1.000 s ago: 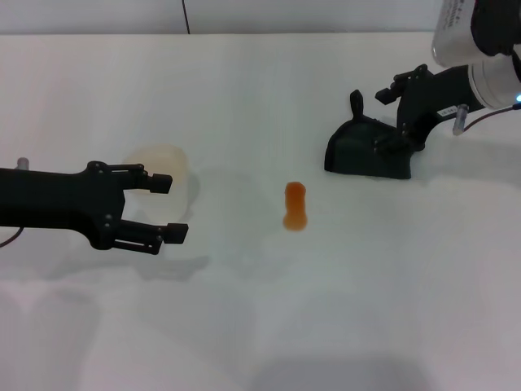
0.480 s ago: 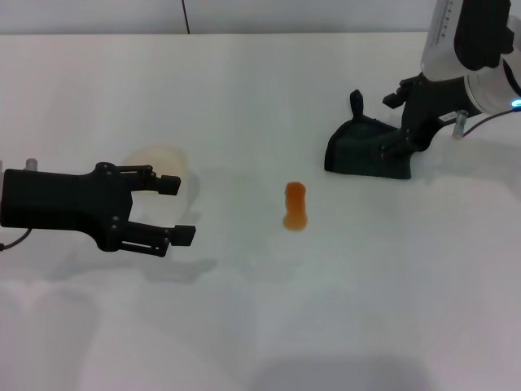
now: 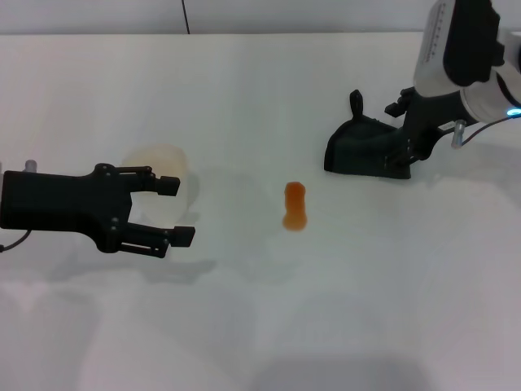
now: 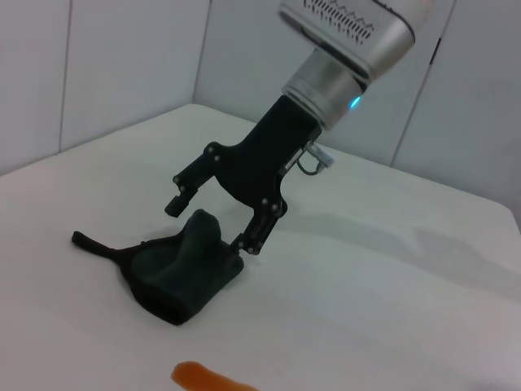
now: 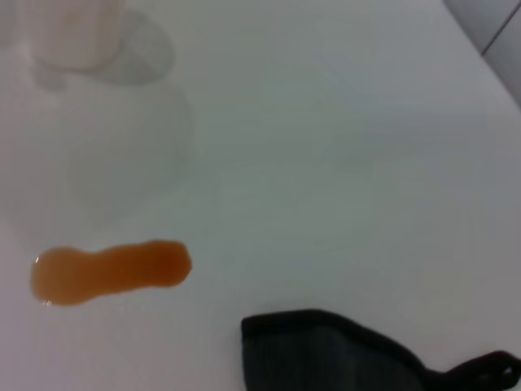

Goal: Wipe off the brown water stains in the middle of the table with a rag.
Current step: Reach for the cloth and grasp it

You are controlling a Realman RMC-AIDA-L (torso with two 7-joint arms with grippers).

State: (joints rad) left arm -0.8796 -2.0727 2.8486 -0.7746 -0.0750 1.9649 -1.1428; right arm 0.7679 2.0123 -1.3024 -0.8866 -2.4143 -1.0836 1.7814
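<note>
The brown water stain [image 3: 295, 205] is a small orange-brown, peanut-shaped puddle in the middle of the white table [image 3: 269, 326]. It also shows in the right wrist view [image 5: 110, 273] and at the edge of the left wrist view [image 4: 207, 378]. A dark rag [image 3: 362, 151] lies crumpled to the stain's right and farther back. My right gripper [image 3: 400, 132] is open at the rag's right edge, and the left wrist view shows its fingers [image 4: 248, 243] on either side of the rag's raised fold [image 4: 183, 269]. My left gripper [image 3: 175, 210] is open and empty, hovering left of the stain.
A white cup [image 3: 159, 163] stands just behind my left gripper's fingers, and it shows in the right wrist view [image 5: 73, 32]. The table's far edge [image 3: 244, 34] meets a wall at the back.
My right gripper has swung down and closer onto the rag's right edge. My left gripper has shifted slightly right, then stayed still. The stain and rag have not moved.
</note>
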